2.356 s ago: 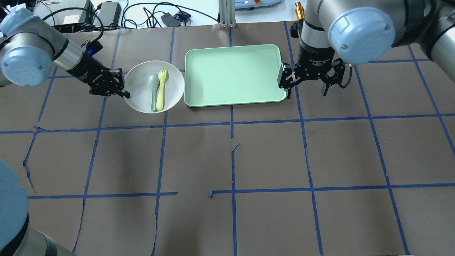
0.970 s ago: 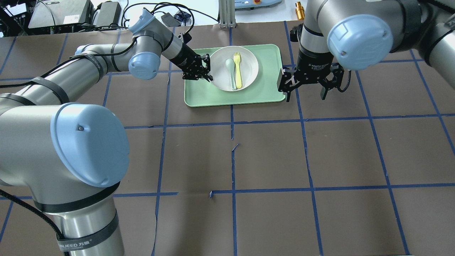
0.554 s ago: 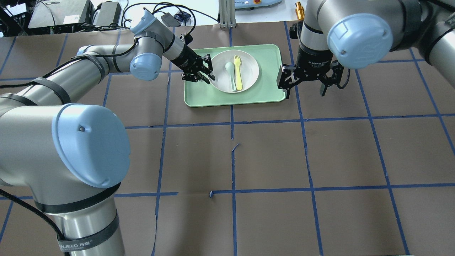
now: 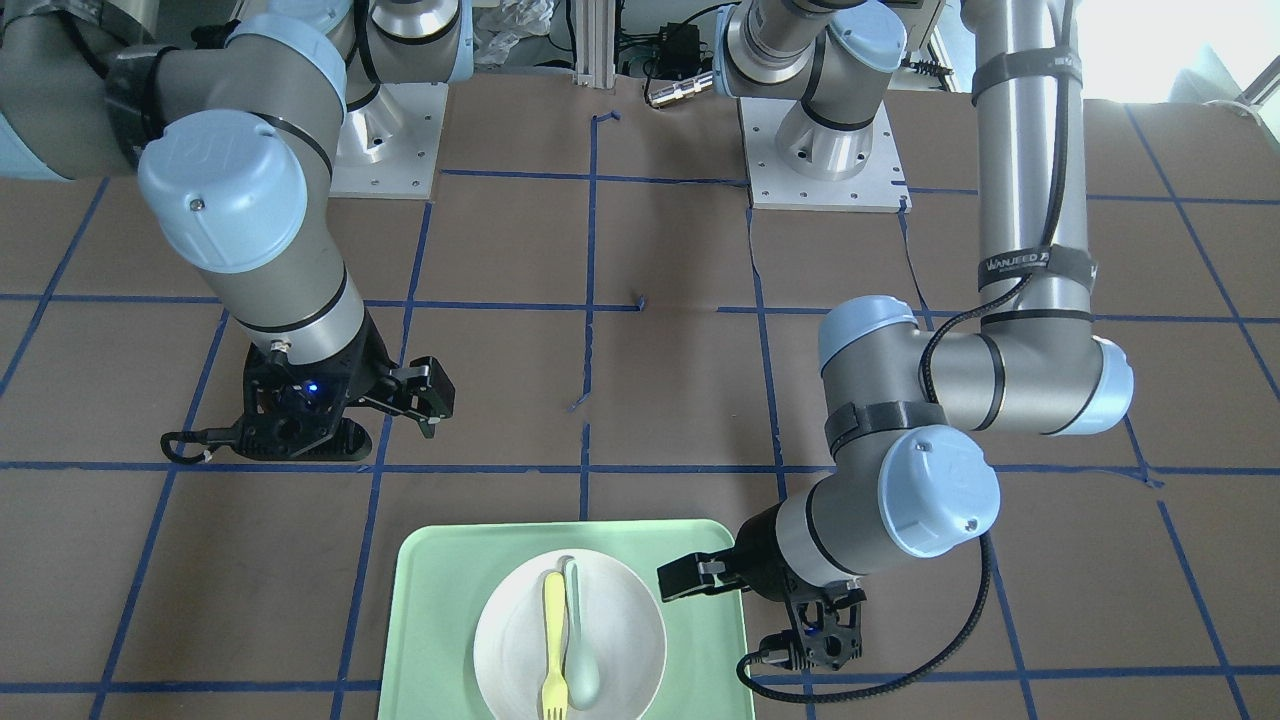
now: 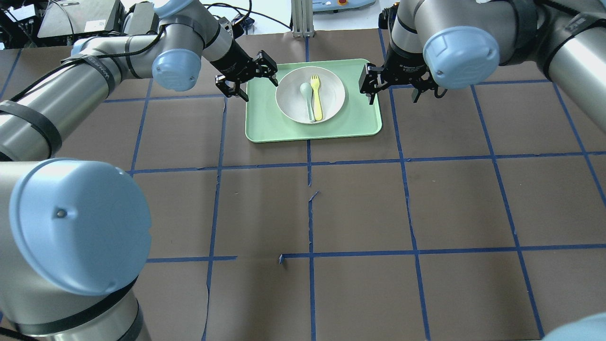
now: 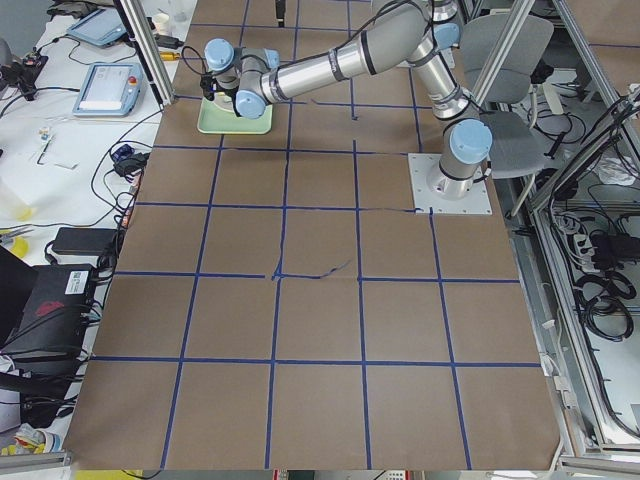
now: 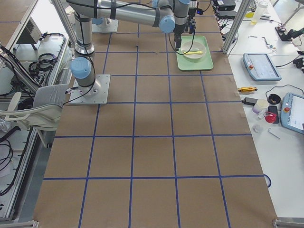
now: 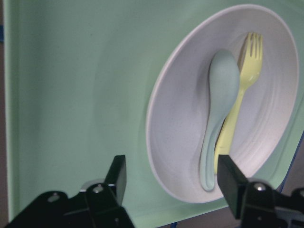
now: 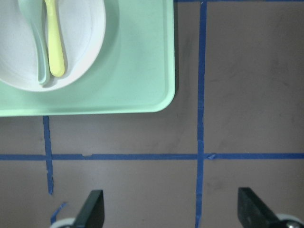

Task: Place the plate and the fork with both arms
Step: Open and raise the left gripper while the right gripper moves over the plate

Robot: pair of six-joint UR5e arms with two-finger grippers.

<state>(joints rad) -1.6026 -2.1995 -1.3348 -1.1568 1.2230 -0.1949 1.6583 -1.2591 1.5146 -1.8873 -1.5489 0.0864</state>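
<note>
The plate sits flat on the tray, and the left gripper hangs open just beside its rim, touching nothing, so the plate's half of the job looks done. The fork lies in the plate alongside the spoon, untouched. It seems to be what is left, likely for the right gripper, which hovers open and empty over the table just off the tray's other edge.

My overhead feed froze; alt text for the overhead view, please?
A white plate holding a yellow fork and a green spoon sits on a mint tray. The left end effector is open at the tray's left edge; the right end effector is open beside its right edge.
</note>
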